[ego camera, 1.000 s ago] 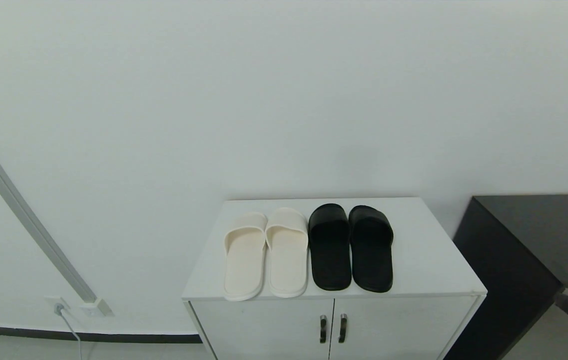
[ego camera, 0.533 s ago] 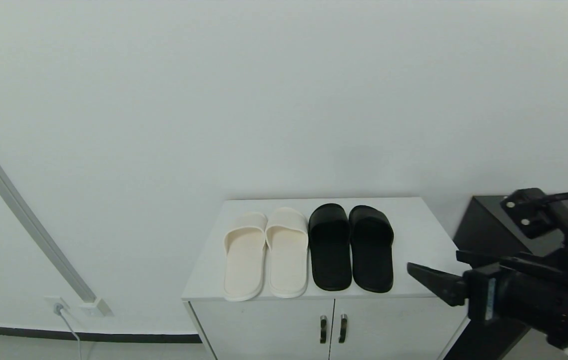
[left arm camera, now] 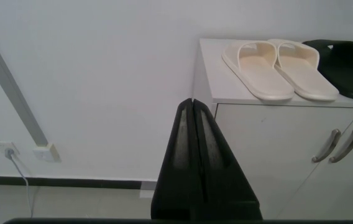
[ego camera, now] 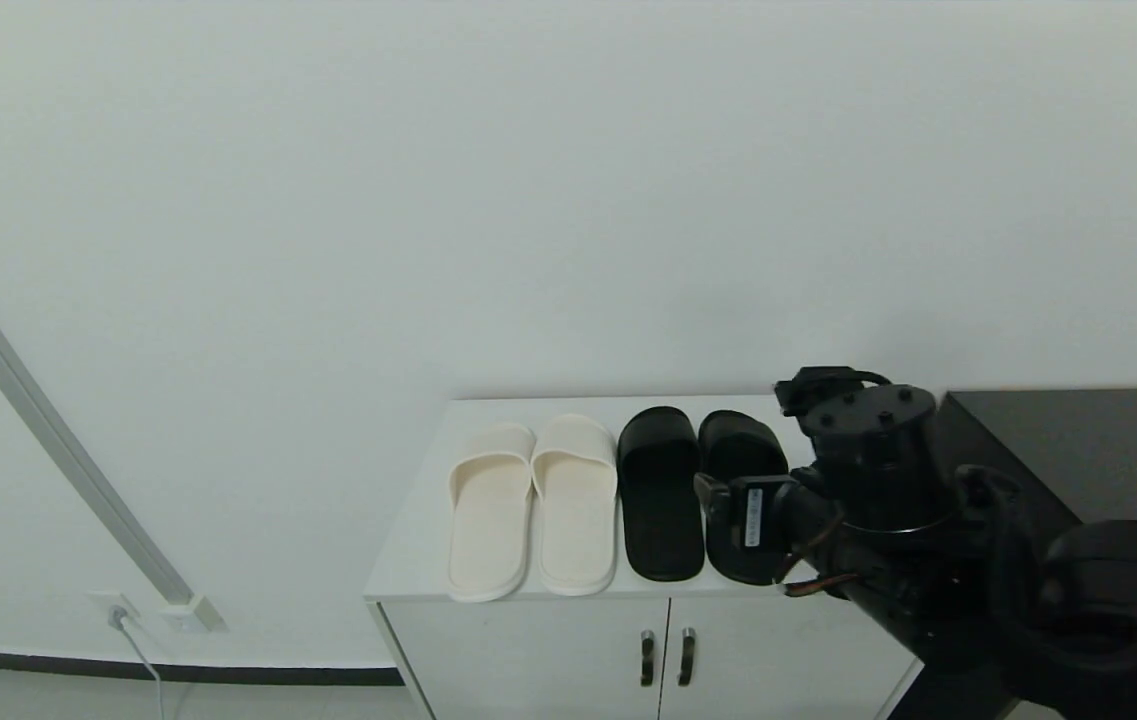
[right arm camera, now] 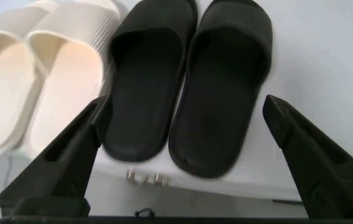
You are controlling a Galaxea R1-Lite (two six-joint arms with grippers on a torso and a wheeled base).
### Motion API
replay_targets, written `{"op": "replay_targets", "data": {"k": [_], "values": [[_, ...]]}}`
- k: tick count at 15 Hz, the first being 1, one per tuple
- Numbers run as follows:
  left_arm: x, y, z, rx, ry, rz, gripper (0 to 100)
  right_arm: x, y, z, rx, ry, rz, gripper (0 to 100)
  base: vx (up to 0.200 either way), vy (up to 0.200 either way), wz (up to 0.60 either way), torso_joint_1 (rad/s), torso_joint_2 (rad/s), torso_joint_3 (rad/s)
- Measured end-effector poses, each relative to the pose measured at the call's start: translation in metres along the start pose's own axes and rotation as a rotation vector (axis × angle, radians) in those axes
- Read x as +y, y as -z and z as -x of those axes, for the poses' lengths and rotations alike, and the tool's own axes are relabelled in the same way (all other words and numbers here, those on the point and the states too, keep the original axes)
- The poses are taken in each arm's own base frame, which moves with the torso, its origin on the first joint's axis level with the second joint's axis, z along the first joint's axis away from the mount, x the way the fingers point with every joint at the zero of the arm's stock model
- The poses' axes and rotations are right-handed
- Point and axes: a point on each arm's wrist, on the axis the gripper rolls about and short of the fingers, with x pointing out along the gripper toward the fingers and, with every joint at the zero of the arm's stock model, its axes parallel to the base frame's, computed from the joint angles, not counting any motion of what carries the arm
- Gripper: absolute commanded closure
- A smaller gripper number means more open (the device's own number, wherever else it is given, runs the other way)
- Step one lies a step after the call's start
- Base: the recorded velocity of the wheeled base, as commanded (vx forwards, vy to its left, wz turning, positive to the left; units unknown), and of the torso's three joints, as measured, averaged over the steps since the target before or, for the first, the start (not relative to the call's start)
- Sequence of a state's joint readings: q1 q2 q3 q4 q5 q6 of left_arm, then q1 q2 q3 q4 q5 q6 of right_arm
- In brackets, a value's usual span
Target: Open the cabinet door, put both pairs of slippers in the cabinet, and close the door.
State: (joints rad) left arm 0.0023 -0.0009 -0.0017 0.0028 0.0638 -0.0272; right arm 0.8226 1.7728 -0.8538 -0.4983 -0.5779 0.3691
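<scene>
The right gripper [right arm camera: 186, 102] hangs with its fingers [right arm camera: 58, 165] spread wide and nothing held between them. It is above the front of the cabinet [ego camera: 418, 520], on its right side, close over the black slippers [ego camera: 661, 500]. In the right wrist view both black slippers lie in the gap between the two fingers, with the fingers apart from them. In the head view the gripper and its arm cover the heel end of the right black slipper. The left gripper [left arm camera: 193, 107] is low and to the left of the cabinet, in front of the wall [ego camera: 568, 200], its fingers pressed flat together and gripping nothing. The black slippers sit side by side on the cabinet top, toes toward the wall and heels near the front edge. The white slippers [ego camera: 576, 510] lie just beside them on the left, pointing the same way, their heels at the front edge. The two pairs are touching or nearly so. Below, both doors [ego camera: 528, 650] are shut, with the two handles [ego camera: 646, 657] upright side by side at the middle seam. A black table [ego camera: 1078, 440] stands just right of the cabinet. On the wall to the left a grey strip [ego camera: 28, 400] runs down at a slant to a socket [ego camera: 113, 608] near the floor, with a cable hanging from it.
</scene>
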Motion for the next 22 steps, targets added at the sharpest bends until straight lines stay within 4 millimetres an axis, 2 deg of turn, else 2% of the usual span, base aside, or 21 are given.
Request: {"op": "replay_targets", "data": {"k": [4, 10, 15, 20, 21, 22], "values": [[0.000, 0.000, 0.000, 0.000, 0.000, 0.000, 100, 0.016, 0.019, -0.042, -0.015, 0.069, 0.003, 0, 0.000, 0.000, 0.00, 0.000, 0.00, 0.000], [0.000, 0.000, 0.000, 0.000, 0.000, 0.000, 100, 0.020, 0.040, -0.104, -0.030, 0.158, -0.004, 0, 0.000, 0.000, 0.00, 0.000, 0.00, 0.000], [0.000, 0.000, 0.000, 0.000, 0.000, 0.000, 100, 0.011, 0.038, -0.149, -0.094, 0.213, 0.028, 0, 0.000, 0.000, 0.00, 0.000, 0.00, 0.000], [0.000, 0.000, 0.000, 0.000, 0.001, 0.000, 100, 0.008, 0.039, -0.175, -0.125, 0.235, 0.052, 0, 0.000, 0.000, 0.00, 0.000, 0.00, 0.000], [0.000, 0.000, 0.000, 0.000, 0.000, 0.000, 100, 0.008, 0.040, -0.179, -0.130, 0.238, 0.047, 100, 0.000, 0.000, 0.00, 0.000, 0.00, 0.000], [0.000, 0.000, 0.000, 0.000, 0.000, 0.000, 100, 0.007, 0.040, -0.181, -0.136, 0.238, 0.043, 100, 0.000, 0.000, 0.00, 0.000, 0.00, 0.000]]}}
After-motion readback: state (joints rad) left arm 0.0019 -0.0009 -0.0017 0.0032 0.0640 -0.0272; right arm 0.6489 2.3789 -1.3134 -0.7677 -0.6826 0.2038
